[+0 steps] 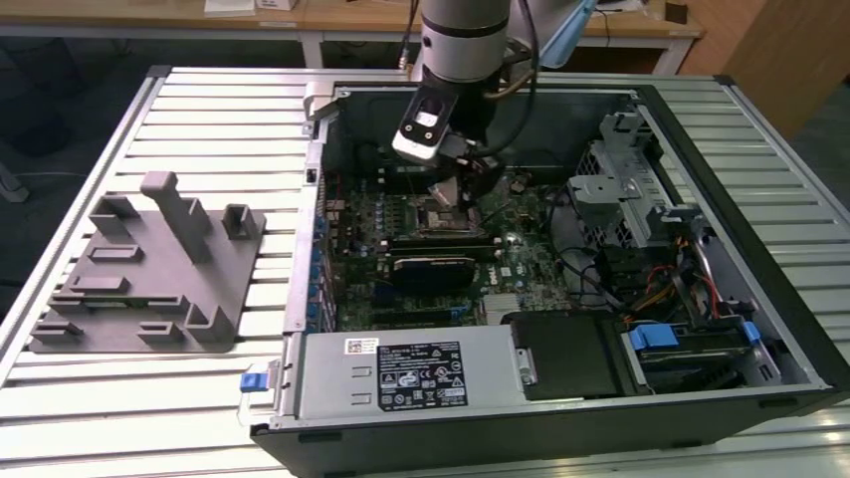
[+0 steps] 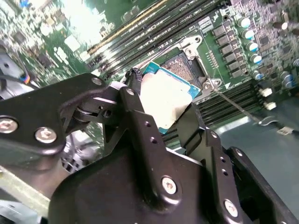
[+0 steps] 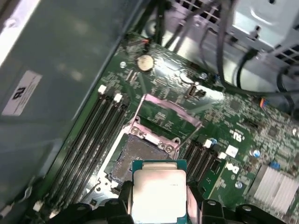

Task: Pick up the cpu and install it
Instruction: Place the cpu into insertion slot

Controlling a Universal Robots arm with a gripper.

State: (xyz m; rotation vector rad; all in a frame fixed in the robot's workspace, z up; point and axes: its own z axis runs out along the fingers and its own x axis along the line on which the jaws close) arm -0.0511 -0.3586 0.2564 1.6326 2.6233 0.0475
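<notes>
Slatted metal table (image 1: 199, 100) occupied by open computer case (image 1: 691, 134). Cpu (image 2: 166, 100) clamped between gripper (image 2: 163, 106) fingers (image 2: 135, 112), held just above open socket (image 3: 133, 156) at far part of motherboard (image 3: 243, 135), not yet seated. Judged risk: socket pins bent by skewed lowering; chip dropped if grip slackened.

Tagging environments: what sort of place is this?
Probably a lab or workshop bench: an open computer case lies on a slatted metal table, wooden desks behind, and the gripper holds the cpu near the socket.
</notes>
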